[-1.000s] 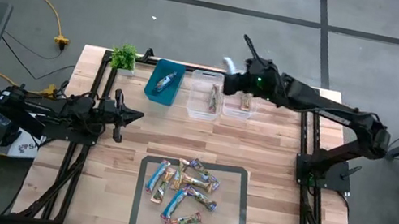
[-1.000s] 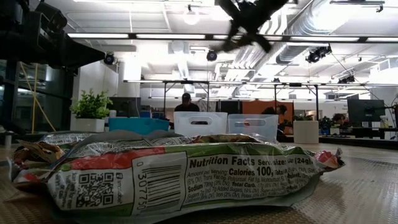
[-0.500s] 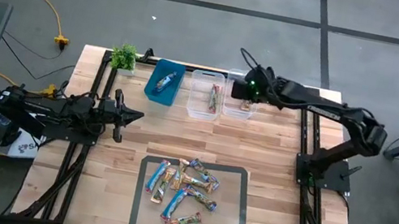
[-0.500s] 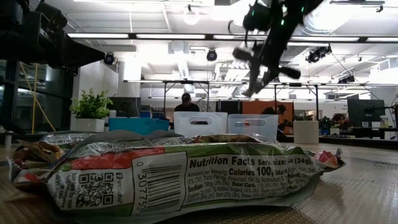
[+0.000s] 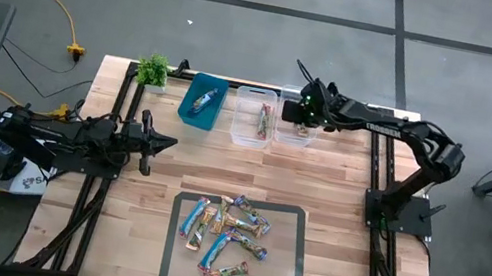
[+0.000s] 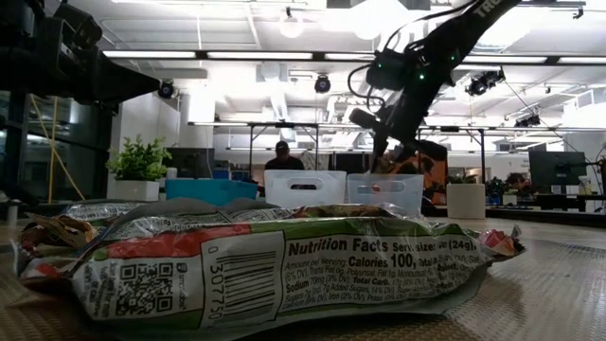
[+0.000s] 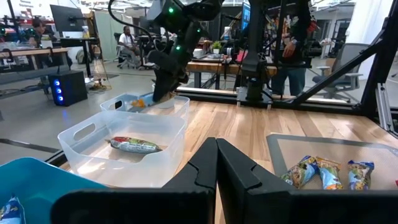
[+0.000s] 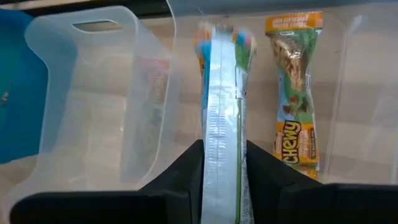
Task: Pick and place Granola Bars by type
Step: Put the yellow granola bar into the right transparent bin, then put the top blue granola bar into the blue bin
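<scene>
Right fingers: the right gripper [image 8: 222, 177] is clamped on a bar [image 8: 222, 124], with one dark finger [image 8: 186, 171] on each side of it.
Held bar: it is seen edge-on, thin and silvery, with bits of blue and orange at its far end.
Change: a second ago the right gripper [image 5: 303, 115] was higher up above the bins. It has come down, and it is now right over the right clear bin [image 5: 293, 138].
Right bin: an orange and green bar [image 8: 295, 93] lies flat in it, just beside the held bar.
Middle bin: the middle clear bin [image 5: 250, 137] has one bar in it. Through the bin wall the bar looks pale and fuzzy.
Blue bin: the blue bin [image 5: 203, 102] holds one bar too. It is too small to read.
Left fingers: the left gripper [image 7: 216, 163] has its fingers pressed together and holds nothing. It has stayed at the left side of the table [image 5: 339, 185].
Mat: a pile of bars [image 5: 227, 234] lies on the dark mat [image 5: 289, 268], near the front of the table. They are blue, orange and pinkish.
Hard to see: in the low view one big wrapper [image 6: 284, 265] fills the front and hides the rest of the pile. The right gripper's tips are lost behind the bin rim there.
Plant: a small green plant [image 5: 152, 70] stands at the back left corner.
</scene>
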